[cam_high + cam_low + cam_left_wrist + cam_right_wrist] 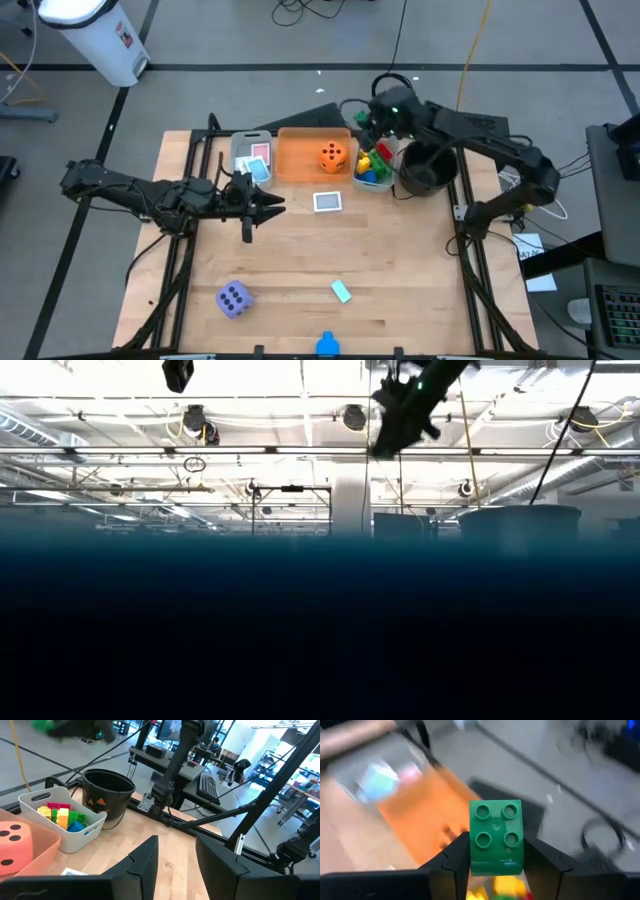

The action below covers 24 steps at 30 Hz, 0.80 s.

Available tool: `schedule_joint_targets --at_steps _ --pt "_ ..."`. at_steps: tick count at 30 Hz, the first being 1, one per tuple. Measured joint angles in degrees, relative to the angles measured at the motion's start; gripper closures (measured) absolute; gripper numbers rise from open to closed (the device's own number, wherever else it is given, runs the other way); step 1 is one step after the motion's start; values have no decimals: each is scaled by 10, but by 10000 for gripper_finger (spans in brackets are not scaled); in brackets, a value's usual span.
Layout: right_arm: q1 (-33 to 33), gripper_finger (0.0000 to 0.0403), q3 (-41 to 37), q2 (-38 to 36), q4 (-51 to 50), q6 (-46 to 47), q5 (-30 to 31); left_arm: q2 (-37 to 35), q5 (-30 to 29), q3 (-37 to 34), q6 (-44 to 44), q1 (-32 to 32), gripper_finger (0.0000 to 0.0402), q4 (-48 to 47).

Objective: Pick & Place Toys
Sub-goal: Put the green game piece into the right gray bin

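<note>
Our right hand [495, 857] pinches a green brick [496, 837] above the brick bin [375, 178]; let go off-centre, it could bounce onto the table [400, 280]. Our left hand [268, 207], slightly spread and empty, waits mid-table.

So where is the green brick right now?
The green brick is clamped between the right gripper fingers, raised above the back right of the table over the small grey bin of bricks, between the orange bin and the black bowl.
</note>
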Motion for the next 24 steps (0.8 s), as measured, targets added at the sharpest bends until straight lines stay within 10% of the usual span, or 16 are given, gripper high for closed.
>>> schedule_joint_targets --at_steps 24 --pt "-141 268 23 192 -208 -41 -103 0 0 0 -14 0 266 -18"
